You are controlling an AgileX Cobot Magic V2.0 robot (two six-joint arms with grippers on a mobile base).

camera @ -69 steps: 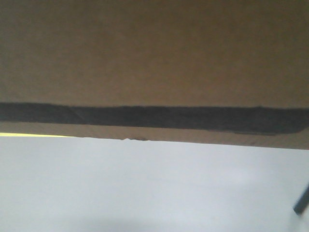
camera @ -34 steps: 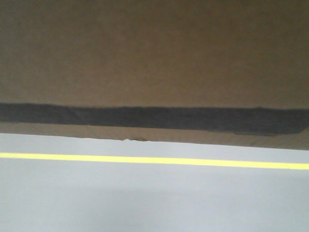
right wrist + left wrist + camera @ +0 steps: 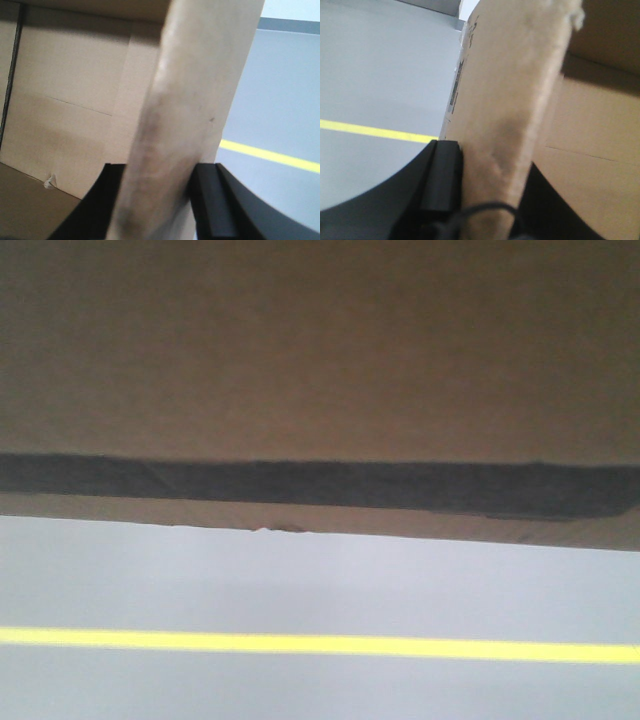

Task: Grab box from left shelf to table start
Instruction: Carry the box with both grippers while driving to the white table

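The tan cardboard box [image 3: 320, 350] fills the upper part of the front view, held close to the camera, with a black printed band along its lower edge. In the left wrist view my left gripper [image 3: 487, 185] is shut on the box's left wall [image 3: 515, 90], one black finger [image 3: 442, 175] outside, the other inside the open box. In the right wrist view my right gripper [image 3: 155, 195] is shut on the box's right wall [image 3: 200, 85], one finger [image 3: 212, 200] outside. The box's bare inside shows in both wrist views. The left shelf is out of view.
Grey floor [image 3: 320, 580] lies below the box, crossed by a yellow line [image 3: 320, 644]. The line also shows in the left wrist view [image 3: 375, 131] and the right wrist view [image 3: 272, 155]. A darker strip [image 3: 290, 24] edges the far floor.
The box stays fixed in the front view while the yellow floor line has slid down the frame, from the box's lower edge to well below it. A dark object at lower right is gone.
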